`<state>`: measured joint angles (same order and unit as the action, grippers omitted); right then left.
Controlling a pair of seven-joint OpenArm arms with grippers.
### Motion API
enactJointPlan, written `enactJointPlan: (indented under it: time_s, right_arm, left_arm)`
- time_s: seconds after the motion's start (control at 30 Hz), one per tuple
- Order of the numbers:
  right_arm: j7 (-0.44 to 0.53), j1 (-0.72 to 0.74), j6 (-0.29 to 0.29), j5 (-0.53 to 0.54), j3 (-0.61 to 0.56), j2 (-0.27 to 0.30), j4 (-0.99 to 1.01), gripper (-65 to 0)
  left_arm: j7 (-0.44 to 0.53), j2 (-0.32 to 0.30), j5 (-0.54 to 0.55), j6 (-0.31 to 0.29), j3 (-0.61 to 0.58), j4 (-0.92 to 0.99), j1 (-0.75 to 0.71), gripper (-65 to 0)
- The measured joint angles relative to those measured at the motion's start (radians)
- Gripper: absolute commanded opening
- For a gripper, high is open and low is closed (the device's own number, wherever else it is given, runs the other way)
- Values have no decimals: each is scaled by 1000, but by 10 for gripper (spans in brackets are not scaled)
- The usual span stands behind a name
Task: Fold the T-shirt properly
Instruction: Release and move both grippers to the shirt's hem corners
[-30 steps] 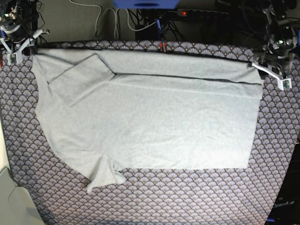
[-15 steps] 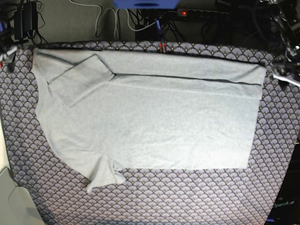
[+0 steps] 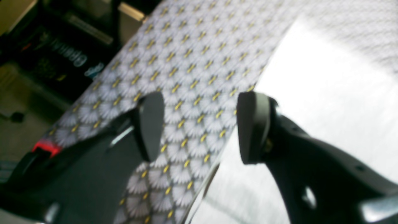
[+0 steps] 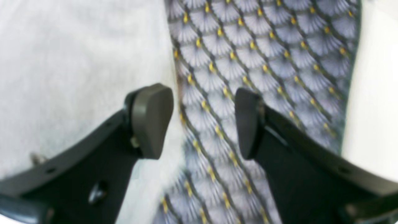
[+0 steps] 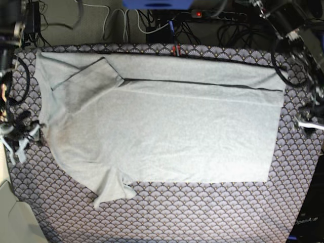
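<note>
My left pincer hangs wide and empty over the T-shirt's right hem; my right pincer gapes too, holding nothing, straddling the left edge. The shirt lies flat mid-table, far strip already folded over, one sleeve poking out near-left. It looks soft, light and floppy, so I'd pinch right at the near corners, both layers, or it sags. The fan-patterned cloth beneath may bunch if I dig. Cables and a power strip crowd the far edge.
</note>
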<state>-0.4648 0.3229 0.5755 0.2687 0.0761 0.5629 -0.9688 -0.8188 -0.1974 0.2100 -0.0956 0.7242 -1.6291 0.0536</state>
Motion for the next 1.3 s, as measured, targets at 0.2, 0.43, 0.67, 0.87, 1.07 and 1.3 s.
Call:
enactJointPlan:
  time_s: [0.2,0.43,0.67,0.87,1.07,1.3]
  right_arm:
    - [184,189,-5,5,-166,-4,240,-285]
    - [389,342,-13,-133,-212,-77,531,-285]
    - [452,376,-58,-212,-211,-132,589,-285]
    - [507,375,-102,-229,-211,-134,596,-285]
    - [512,373,-129,-226,-208,-134,602,-285]
    - [593,341,-222,-210,-207,-133,710,-285]
  left_arm:
    - [56,-17,4,-7,-117,197,115,-288]
    - [266,-69,-69,-3,-289,495,227,-288]
    - [500,-48,-153,2,-288,752,328,-288]
    - [596,-37,-153,3,-292,909,399,-288]
    - [621,-40,-146,-3,-292,926,436,-288]
    - [617,-40,-146,0,-292,917,429,-288]
